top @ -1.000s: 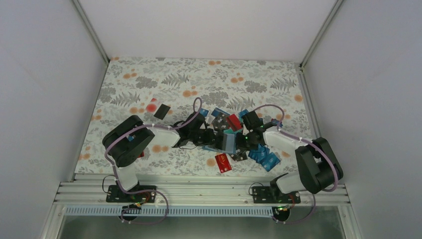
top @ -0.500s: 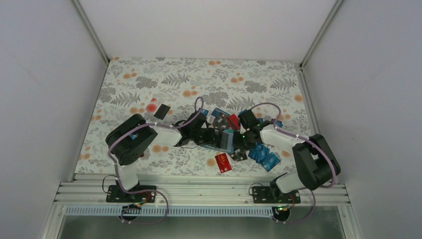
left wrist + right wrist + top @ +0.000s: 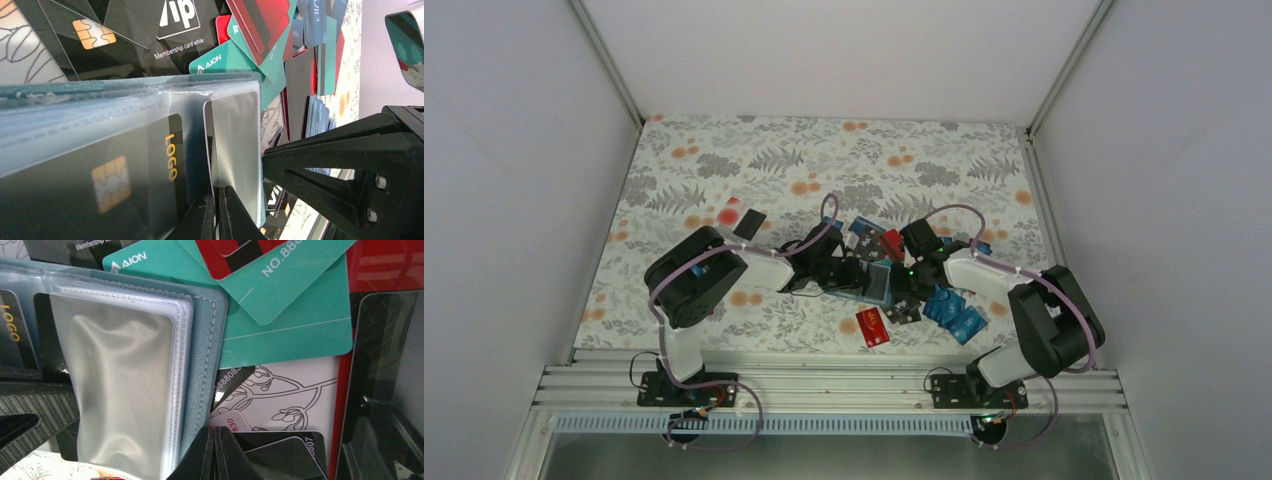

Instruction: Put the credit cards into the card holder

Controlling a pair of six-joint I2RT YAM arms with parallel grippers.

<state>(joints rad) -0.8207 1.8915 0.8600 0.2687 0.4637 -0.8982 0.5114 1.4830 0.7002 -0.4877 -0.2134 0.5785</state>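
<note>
Fingers first: the left gripper [image 3: 216, 212] has its fingers [image 3: 202, 220] pressed flat together at the lower edge of the card holder [image 3: 202, 355], right where two clear sleeves meet, though whether a sleeve is nipped between them I cannot tell. Over to the right gripper [image 3: 215, 454], and its fingers [image 3: 231, 457] are closed tight too, just beside the holder's stitched teal cover, any grip hidden. From above, the holder sits mid-table between the two grippers, in the thick of the credit cards [image 3: 864, 228]. The table [image 3: 724, 170] wears a pale cloth printed with grey ferns and orange blossoms, white walls stand on three sides, and an aluminium rail [image 3: 824, 385] carries the arm bases. Now the print: gold "LOGO" on the black chip card [image 3: 130, 170] tucked in a sleeve, while the neighbouring sleeve [image 3: 235, 135] shows plain silvery grey. Behind the holder, "AION" in white on a teal card [image 3: 220, 62] and "Membership card while" on a black card [image 3: 180, 50]. The right wrist view picks up "NO.88" on another teal card [image 3: 280, 270] and "830" on a pale card [image 3: 232, 422] beside a bare patch of the tablecloth with line-drawn flowers. Near the rail lies a red card [image 3: 872, 327], blue cards [image 3: 954, 312] fan beside it, and a lone black card [image 3: 749, 223] rests well apart to the left.
</note>
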